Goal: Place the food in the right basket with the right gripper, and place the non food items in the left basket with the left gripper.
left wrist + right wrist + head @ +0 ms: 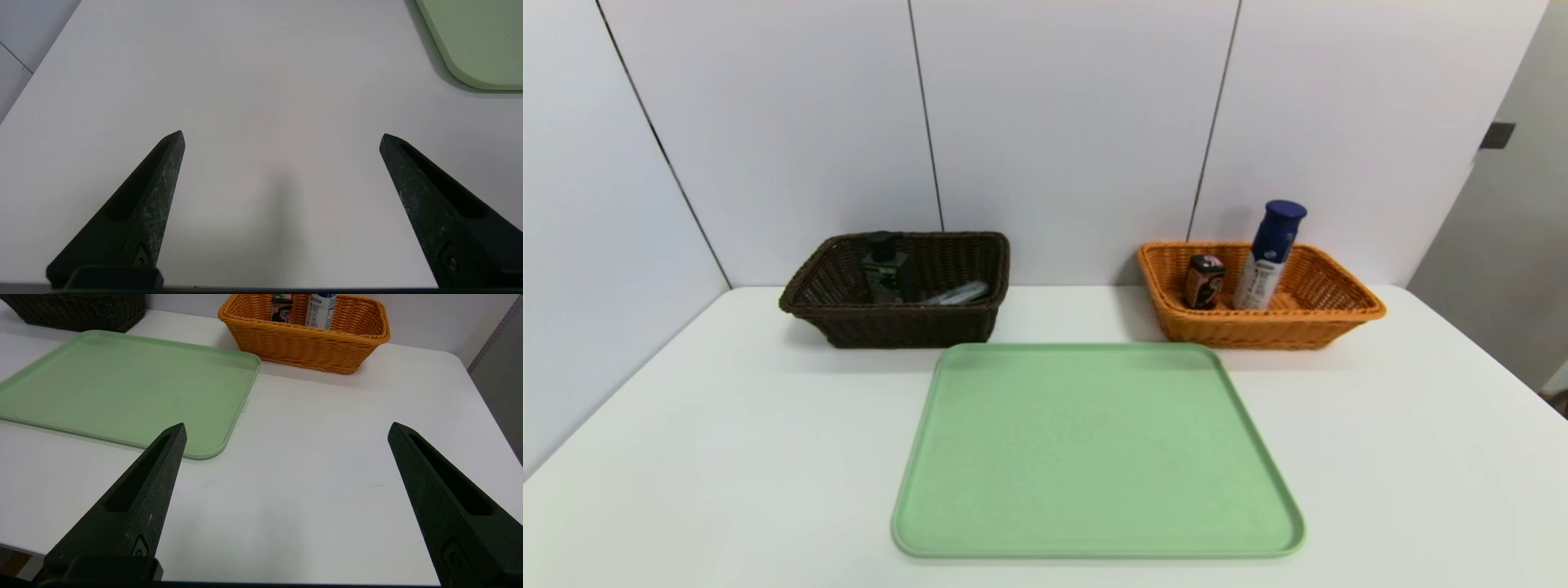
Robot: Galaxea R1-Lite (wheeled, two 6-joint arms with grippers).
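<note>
Landmark for you: the green tray [1094, 449], centre of the white desk [686, 457]. Going left to right from there.

Left pincer [282, 136]: hovers over bare desk just off the tray's near-left corner, tips wide apart, nothing btwn them.

Left basket [898, 327]: dark brown, behind the tray's far-left corner, close to it w/o touching. Inside you've got the black square bottle [885, 273] standing upright toward the basket's left, and the clear-grey case [960, 292] lying tilted to its right. Can't make out the blue-handled utensil in there.

Right basket [1307, 327]: orange, behind the tray's far-right corner, near it. Holds the small dark box [1204, 280] w/ pink-red marks, upright, and just right of it the white bottle [1270, 255] w/ blue cap, leaning, top sticking above the rim.

Right pincer [286, 428]: over bare desk off the tray's near-right corner, tips spread wide, holding nothing.
</note>
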